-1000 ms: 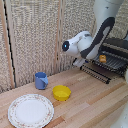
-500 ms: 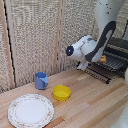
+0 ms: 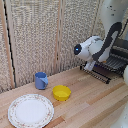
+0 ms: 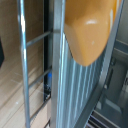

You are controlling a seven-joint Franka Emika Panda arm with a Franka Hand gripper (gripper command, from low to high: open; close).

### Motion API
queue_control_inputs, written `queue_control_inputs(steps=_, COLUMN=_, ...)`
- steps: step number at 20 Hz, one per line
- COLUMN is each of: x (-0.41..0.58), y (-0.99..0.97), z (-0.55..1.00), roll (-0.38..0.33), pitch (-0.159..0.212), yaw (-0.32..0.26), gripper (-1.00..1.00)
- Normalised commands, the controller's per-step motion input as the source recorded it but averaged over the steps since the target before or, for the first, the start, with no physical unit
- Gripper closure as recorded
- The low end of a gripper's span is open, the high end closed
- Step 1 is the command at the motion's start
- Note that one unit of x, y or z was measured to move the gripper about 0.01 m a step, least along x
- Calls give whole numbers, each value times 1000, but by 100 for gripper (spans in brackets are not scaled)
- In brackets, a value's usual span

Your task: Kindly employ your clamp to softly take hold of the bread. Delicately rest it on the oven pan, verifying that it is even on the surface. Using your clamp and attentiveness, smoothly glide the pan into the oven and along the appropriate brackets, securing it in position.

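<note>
In the wrist view the bread [image 4: 91, 29], a smooth orange-brown roll, lies on the ribbed metal surface of the oven pan [image 4: 75, 95], seen very close up. In the exterior view the pan [image 3: 101, 71] sticks out of the front of the dark oven [image 3: 119, 54] at the exterior view's right. The white arm's hand [image 3: 90, 50] hangs right over the pan's outer edge. The clamp's fingers can't be made out there. In the wrist view only a dark sliver at the picture's edge shows, so I cannot tell whether the clamp is open or shut.
On the wooden table stand a yellow bowl [image 3: 61, 92], a blue mug [image 3: 41, 80] and a patterned white plate [image 3: 30, 110], all toward the exterior view's left of the oven. A woven screen [image 3: 50, 35] closes off the back.
The arm's hand has moved toward the exterior view's right, closer to the oven, staying at the pan's outer edge. Bowl, mug and plate have not moved.
</note>
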Motion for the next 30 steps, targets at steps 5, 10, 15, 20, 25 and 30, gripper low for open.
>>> queue_control_inputs(steps=5, x=26, y=-18, z=0, roll=0, pitch=45, yaw=15, gripper=100)
queue_control_inputs(steps=10, x=0, y=0, z=0, roll=0, pitch=0, yaw=-30, gripper=100)
queue_control_inputs(steps=15, x=-10, y=-66, z=18, roll=16, pitch=12, yaw=-33, gripper=100)
queue_control_inputs(steps=20, x=-69, y=-111, z=107, roll=52, pitch=22, yaw=-19, gripper=100)
queue_control_inputs(steps=25, x=-8, y=-221, z=457, roll=144, pitch=75, yaw=-32, gripper=100)
queue_control_inputs(steps=30, x=17, y=-450, z=694, roll=132, pitch=123, yaw=-5, gripper=100)
